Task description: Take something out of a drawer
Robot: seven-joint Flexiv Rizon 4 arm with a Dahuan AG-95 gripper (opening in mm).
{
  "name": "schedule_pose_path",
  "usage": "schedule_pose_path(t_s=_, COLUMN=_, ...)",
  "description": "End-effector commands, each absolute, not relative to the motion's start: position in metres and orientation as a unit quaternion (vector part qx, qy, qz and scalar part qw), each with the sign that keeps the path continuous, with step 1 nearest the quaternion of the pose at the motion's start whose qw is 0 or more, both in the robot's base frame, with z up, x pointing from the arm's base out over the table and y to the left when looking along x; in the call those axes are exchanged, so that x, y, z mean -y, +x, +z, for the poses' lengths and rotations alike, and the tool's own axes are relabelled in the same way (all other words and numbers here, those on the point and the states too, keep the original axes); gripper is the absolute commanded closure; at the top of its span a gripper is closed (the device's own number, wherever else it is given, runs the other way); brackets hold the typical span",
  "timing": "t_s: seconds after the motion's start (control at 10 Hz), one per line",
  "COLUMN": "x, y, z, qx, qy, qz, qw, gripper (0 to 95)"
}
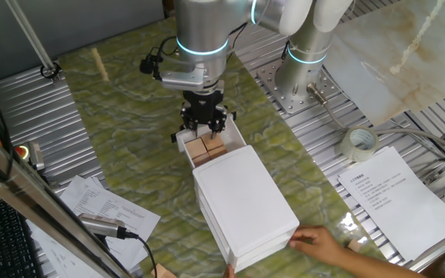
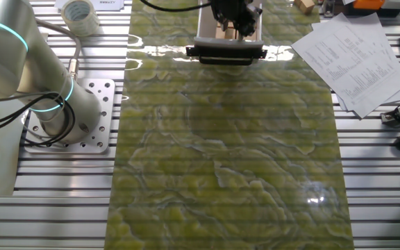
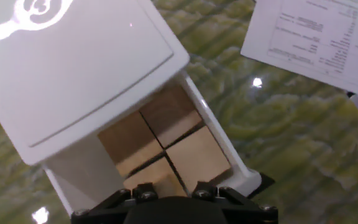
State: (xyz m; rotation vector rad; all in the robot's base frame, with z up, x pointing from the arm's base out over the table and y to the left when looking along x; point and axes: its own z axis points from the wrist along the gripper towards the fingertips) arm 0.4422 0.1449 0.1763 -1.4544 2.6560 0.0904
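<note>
Drawer (image 1: 236, 133) seen pulled out from top of white boxy cabinet (image 1: 246, 202); shallow, tray-like, smooth white walls, black bar handle (image 2: 226, 51) across front. Inside, light-tan wooden blocks (image 3: 166, 146) packed edge to edge in a grid, four faces visible in hand view, thin dark seams between, faint grain, matte finish. Block (image 3: 197, 158) nearest the front wall on handle side is squarish and paler than the rest.

Gripper (image 1: 204, 120) is positioned directly over the open drawer, black, fingers pointed down toward the blocks. Fingers are partly open: tips visible over the blocks in one fixed view, and only the black housing shows at bottom edge of hand view. Contact w/ any block not confirmed.

Table surface (image 2: 228, 153) is covered w/ glossy green-yellow marbled sheet, laid over ribbed aluminium slats. Arm is silver, cylindrical, w/ cyan ring lights.

A human hand (image 1: 321, 244) is pressed to the cabinet's rear corner. Printed paper sheets (image 1: 396, 197) and tape roll (image 1: 359, 144) lie to the side.
</note>
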Motion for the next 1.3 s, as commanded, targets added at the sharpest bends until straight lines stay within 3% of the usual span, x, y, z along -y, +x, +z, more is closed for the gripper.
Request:
schedule_pose_path(t_s=0.1, x=-0.156, y=0.438, z=0.178, qx=-0.873, qy=-0.483, qz=0.045, qw=0.057, gripper=57.0)
schedule_pose_path(t_s=0.5, x=-0.164, y=0.427, z=0.186, qx=-0.864, qy=-0.498, qz=0.050, qw=0.057, gripper=57.0)
schedule_pose_path(t_s=1.3, x=-0.177, y=0.428, z=0.166, qx=-0.858, qy=-0.509, qz=0.043, qw=0.061, gripper=57.0)
